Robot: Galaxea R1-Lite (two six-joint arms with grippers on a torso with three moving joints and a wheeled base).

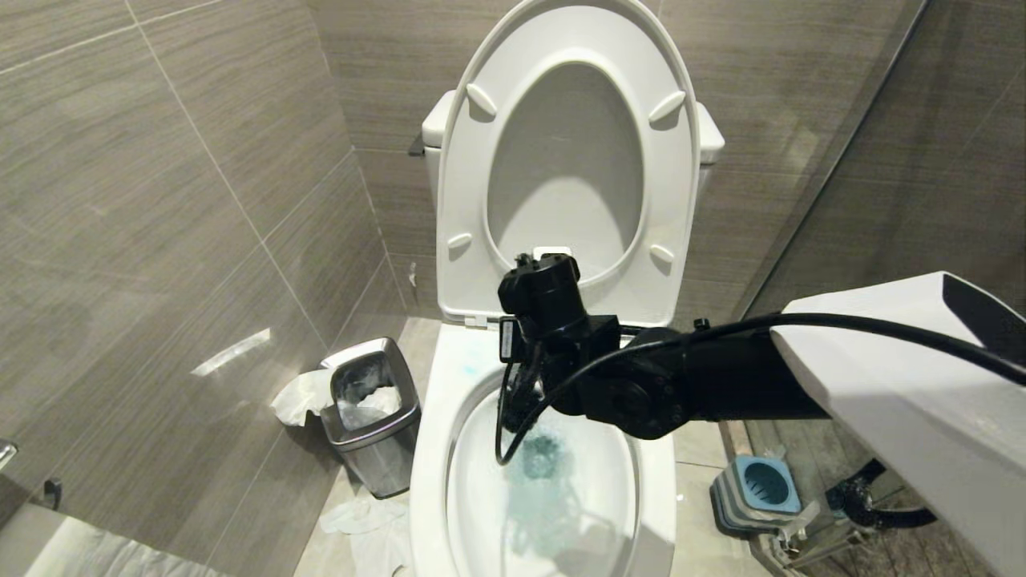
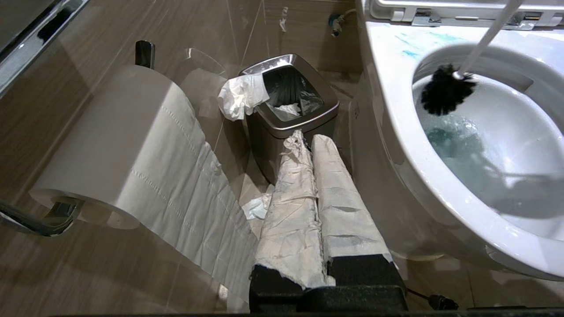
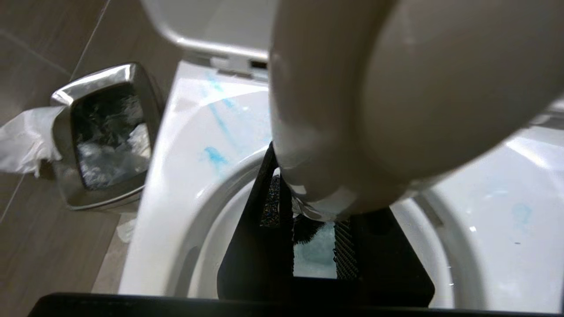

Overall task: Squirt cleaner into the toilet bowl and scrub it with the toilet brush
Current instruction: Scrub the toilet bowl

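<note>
The toilet brush looks light and stiff: a slim white-grey plastic handle that should not flex much, though its smooth, probably wet surface could twist in a grip. The sensible hold is high on the handle, near its rounded end, well away from the bristles, so the head can be pressed against the ceramic. That is how the right pincer has it, clenched on the handle, whose rounded end looms large in the right wrist view; it hangs above the rear of the toilet bowl. The round black spiky head sits inside the bowl at the back wall, just under the rim and just above the water, apparently touching the ceramic, though the angle leaves that uncertain.

The cleaner shows as turquoise tint in the water and thin blue streaks on the rim. The bowl is glossy, hard and slick, so the bristles will slide easily.

The left pincer, wrapped in white paper, is closed and parked beside the bowl, pointing at the steel bin
</note>
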